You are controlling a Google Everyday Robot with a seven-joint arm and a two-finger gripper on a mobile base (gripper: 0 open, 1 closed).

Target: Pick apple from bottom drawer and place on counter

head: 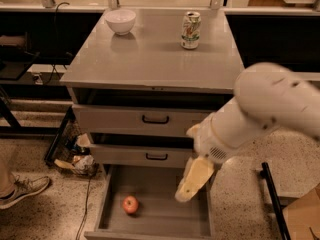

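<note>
Apple (130,204): on the floor of the open bottom drawer (165,216), left of middle.
Gripper (184,191): above the drawer's right side, angled down-left; it is open.
Direction: apple lies left of and below the gripper, apart (round, no long axis).

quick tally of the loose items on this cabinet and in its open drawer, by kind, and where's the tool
apple: 1, on the floor of the bottom drawer
white bowl: 1, on the counter
drink can: 1, on the counter
total: 3
tool: over the right side of the bottom drawer, apart from the apple
</note>
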